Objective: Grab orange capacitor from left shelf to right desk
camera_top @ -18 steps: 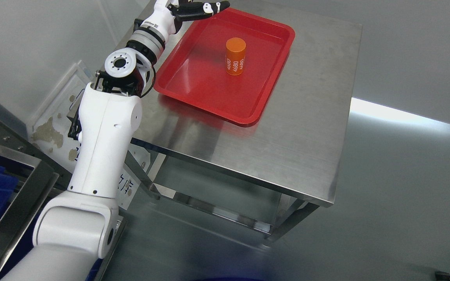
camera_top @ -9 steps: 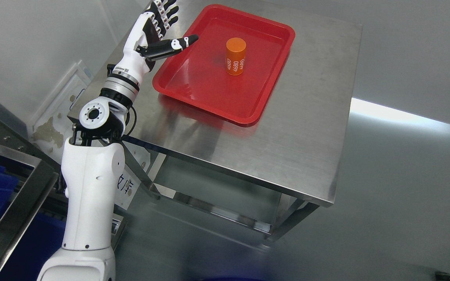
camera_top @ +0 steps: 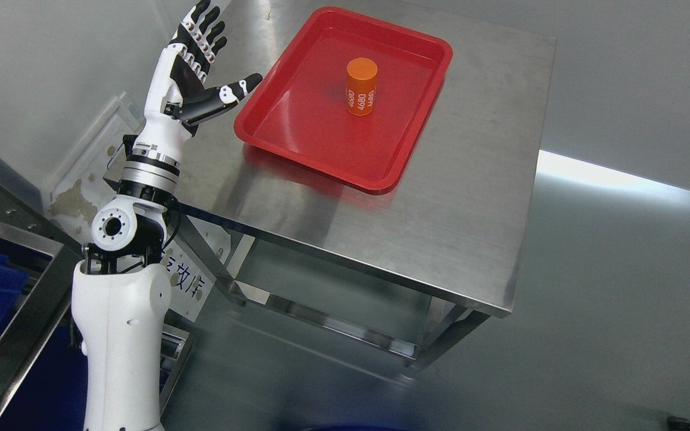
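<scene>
orange capacitor [camera_top: 361,86] upright in red tray [camera_top: 405,155] — left hand [camera_top: 192,75] empty, spread.

We see a glossy white arm [camera_top: 120,335] with black joints, a round bolted elbow disc [camera_top: 109,227], and a white-and-black fingered left hand [camera_top: 186,78].

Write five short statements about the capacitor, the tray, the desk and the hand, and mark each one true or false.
1. The orange capacitor stands upright in the red tray. True.
2. The left hand grips the capacitor. False: its fingers are spread, it holds nothing, and it is off the tray's left side.
3. The tray rests on the steel desk. True.
4. The capacitor lies on the bare desk beside the tray. False: it is inside the tray.
5. The right hand hovers over the tray. False: no right hand is in view.
</scene>
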